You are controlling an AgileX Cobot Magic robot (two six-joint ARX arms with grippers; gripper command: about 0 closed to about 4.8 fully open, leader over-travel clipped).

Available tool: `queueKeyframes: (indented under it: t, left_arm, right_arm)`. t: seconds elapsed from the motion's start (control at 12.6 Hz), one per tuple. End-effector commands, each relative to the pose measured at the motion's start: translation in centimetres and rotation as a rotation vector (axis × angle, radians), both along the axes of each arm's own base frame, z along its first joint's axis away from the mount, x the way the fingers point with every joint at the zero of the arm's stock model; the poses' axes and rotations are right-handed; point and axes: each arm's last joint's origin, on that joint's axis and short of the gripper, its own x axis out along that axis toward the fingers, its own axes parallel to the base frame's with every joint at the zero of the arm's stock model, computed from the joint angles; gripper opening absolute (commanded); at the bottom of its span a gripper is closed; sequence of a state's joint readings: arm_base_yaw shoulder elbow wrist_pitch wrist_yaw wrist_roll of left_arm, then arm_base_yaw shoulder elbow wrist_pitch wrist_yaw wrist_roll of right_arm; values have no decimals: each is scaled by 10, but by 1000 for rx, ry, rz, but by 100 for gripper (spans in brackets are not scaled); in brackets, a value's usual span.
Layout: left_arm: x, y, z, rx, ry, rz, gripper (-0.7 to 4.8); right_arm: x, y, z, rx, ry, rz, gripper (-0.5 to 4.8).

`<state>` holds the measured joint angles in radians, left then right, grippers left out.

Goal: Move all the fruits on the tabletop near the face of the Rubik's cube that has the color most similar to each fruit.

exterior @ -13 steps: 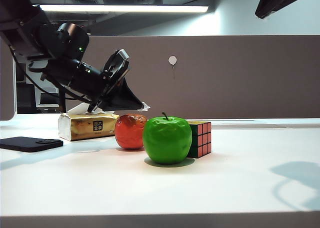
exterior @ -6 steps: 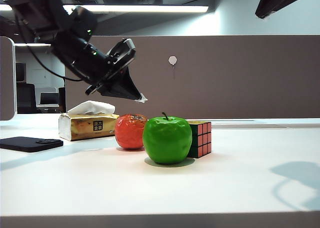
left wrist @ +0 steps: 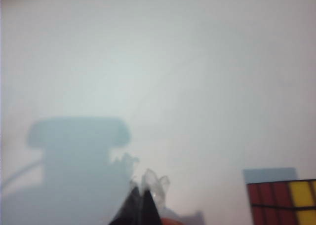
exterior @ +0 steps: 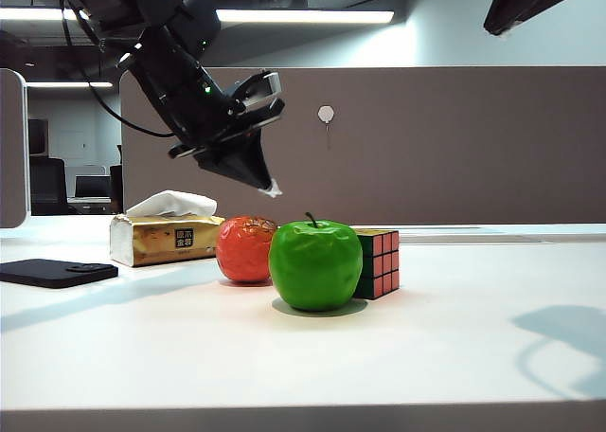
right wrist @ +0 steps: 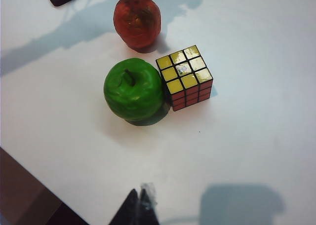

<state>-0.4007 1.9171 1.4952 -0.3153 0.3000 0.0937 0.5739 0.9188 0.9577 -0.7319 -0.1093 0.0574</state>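
So: green apple (exterior: 315,265) sits on the counter (exterior: 426,347), touching the Rubik's cube (exterior: 379,262) on its green side. Right wrist view confirms it: apple (right wrist: 133,89) pressed against one cube (right wrist: 186,77) face, yellow face up, red faces toward the cam. That one reads as placed.

Orange-red fruit (exterior: 246,249) is just beside the apple, behind and to ext-view left; wrist view shows it (right wrist: 137,19) a bit apart from the cube, off the corner, not against a red face. Judgement: needs a move to the red-pink side, unless "near" is graded loosely.

What changed: over the last sec the left pincer (exterior: 266,183) went up just a little. Now it hangs in the air above the orange-red fruit, tips pointing down, well clear of everything. Tips pressed together, nothing between them; same in its own cam (left wrist: 144,198), only bare counter and a cube corner (left wrist: 281,201) below. Reads as a retreat or a reposition, can't tell which.

Right pincer (right wrist: 138,203) is high above the counter looking down at the group, tips pressed together, empty. In the ext view only its arm shows, top right.

Also on the counter: dark flat object (exterior: 55,272) far left, irrelevant.
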Motion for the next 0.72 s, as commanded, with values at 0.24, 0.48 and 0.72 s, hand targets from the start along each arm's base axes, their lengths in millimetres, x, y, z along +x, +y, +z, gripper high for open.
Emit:
queueKeyframes:
  t: [0.24,0.48,0.72]
  left_arm:
    - [0,-6,-14,42,56,7,-5]
    - [0,-9,-15,40,55,0,-5]
    - [-1,-9,-15,41,62,-2,-5]
  right_arm:
    - [1,1,4,34,-15,-7,-1]
    - [1,1,4,34,-15,-7,-1]
    - [0,1,3,33,-14,-7,-1]
